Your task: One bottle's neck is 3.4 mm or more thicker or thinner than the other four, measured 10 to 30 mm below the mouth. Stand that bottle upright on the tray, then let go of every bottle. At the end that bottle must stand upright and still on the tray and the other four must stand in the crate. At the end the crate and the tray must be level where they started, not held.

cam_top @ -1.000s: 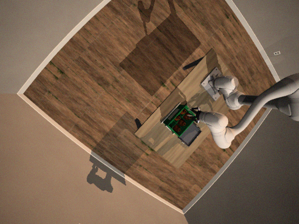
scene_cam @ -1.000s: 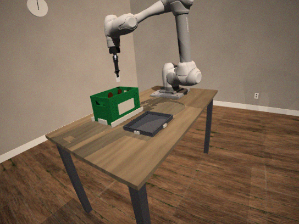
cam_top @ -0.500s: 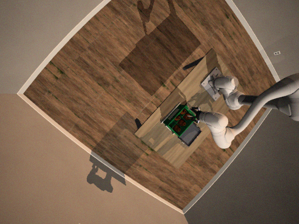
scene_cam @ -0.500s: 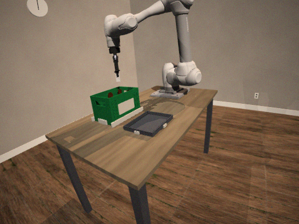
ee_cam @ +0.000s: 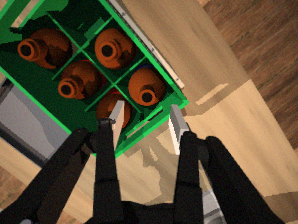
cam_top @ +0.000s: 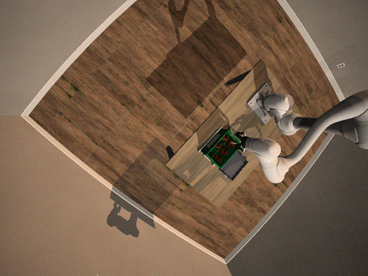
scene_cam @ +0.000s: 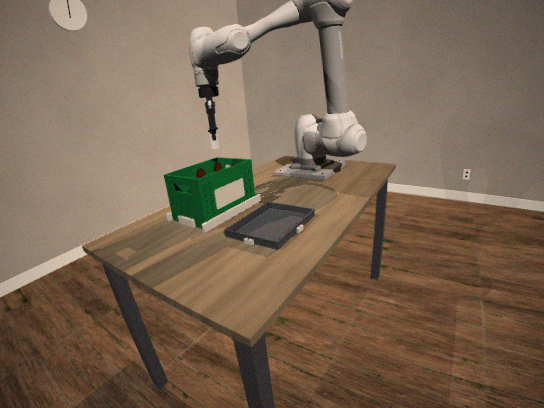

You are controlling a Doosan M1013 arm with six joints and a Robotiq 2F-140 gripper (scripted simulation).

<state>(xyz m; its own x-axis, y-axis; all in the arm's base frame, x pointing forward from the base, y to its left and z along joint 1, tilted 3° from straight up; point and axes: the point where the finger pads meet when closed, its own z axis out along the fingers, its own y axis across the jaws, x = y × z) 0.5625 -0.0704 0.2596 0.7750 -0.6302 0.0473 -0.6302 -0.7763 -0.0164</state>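
A green crate [cam_top: 207, 151] [scene_cam: 192, 197] [ee_cam: 150, 125] stands on the table and holds five brown bottles in its cells. In the wrist view I see them from above: one bottle [ee_cam: 35, 49] at the far left, one [ee_cam: 114, 49] at the top, one [ee_cam: 75, 85] in the middle, one [ee_cam: 146, 87] at the right corner, and one [ee_cam: 107, 112] partly hidden behind my left finger. My gripper [scene_cam: 214, 142] [cam_top: 241, 139] [ee_cam: 147, 112] hangs well above the crate's corner, partly open, with nothing between the fingers. A dark grey tray [scene_cam: 260, 242] [cam_top: 237, 164] [ee_cam: 20, 120] lies empty beside the crate.
The wooden table [scene_cam: 225, 295] carries the arm's base plate [scene_cam: 310, 172] [cam_top: 260, 103] at its far end. White blocks [scene_cam: 186, 220] sit along the crate's foot. A wall stands behind the table, wooden floor around it.
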